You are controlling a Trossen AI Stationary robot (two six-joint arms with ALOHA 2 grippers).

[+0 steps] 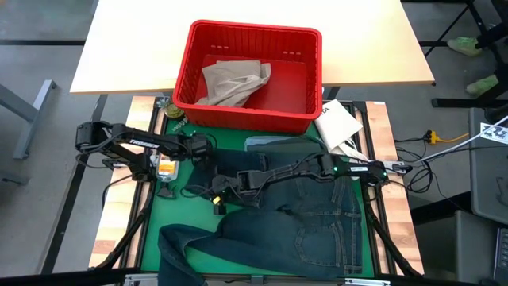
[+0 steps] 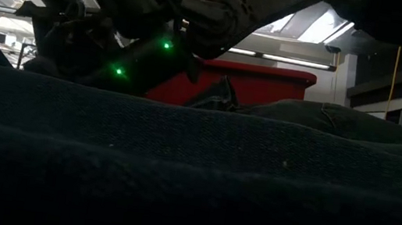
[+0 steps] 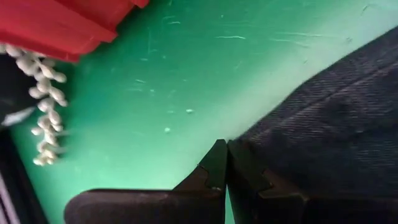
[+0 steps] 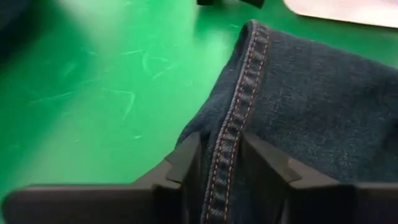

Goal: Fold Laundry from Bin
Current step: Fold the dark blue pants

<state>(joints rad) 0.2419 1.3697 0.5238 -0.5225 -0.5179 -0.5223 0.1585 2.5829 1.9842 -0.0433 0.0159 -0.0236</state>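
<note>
White packet (image 1: 336,123) beside bin (image 1: 248,111) (khakis (image 1: 232,82) inside), jeans (image 1: 302,218) nearby

Legible text: white lettering along the dark upper link of the left arm (image 1: 148,143), too small to make out in the high view; dark print on the edge of the white flat paper-like packet (image 1: 336,121) beside the bright red ribbed plastic bin (image 1: 255,33), also unreadable; white lettering on the right arm's link too
</note>
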